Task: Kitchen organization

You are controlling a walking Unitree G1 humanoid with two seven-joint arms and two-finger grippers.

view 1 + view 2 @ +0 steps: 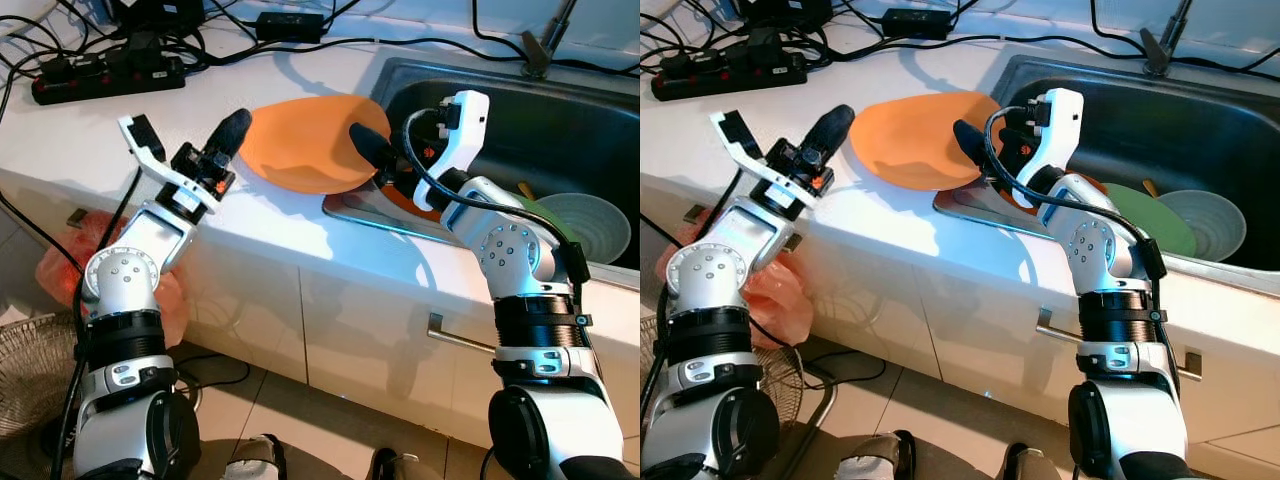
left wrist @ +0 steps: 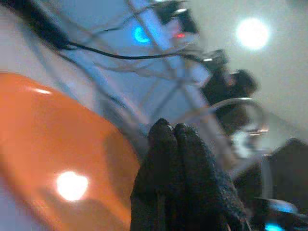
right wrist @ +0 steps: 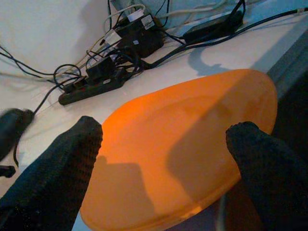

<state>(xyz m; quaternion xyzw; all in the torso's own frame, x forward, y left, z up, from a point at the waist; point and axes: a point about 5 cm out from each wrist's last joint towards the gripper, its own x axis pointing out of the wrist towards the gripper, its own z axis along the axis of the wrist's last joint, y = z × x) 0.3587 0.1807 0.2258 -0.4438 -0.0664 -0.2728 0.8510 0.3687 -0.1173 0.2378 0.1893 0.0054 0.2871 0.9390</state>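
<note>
Countertop (image 1: 150, 130) in white is shown with an orange plate (image 1: 305, 140) lying at its right end, the plate's right edge overlapping the metal rim of the sink (image 1: 520, 110) beside it. The left gripper (image 1: 232, 132) is held at the plate's 9 o'clock edge, its two black fingers (image 2: 175, 163) pressed together with nothing between them, as is seen in the left wrist view, where the orange surface lies just beside the tips. The right gripper (image 3: 163, 159) is held at the plate's 3 o'clock side; in the right wrist view its two fingers are spread wide, one to each side of the plate, and nothing is gripped; whether either finger touches the plate cannot be told. Inside the sink, at 3 o'clock from the plate, a green plate (image 1: 1160, 225) and a pale ribbed bowl (image 1: 585, 225) are seen, the green plate resting partly over the bowl. A black power strip (image 1: 105, 75) with tangled cables is placed on the counter at 10 o'clock from the orange plate. White cabinet fronts with a metal handle (image 1: 460, 335) are shown below the counter, and an orange plastic bag (image 1: 60, 270) is seen by the left arm near floor level.
</note>
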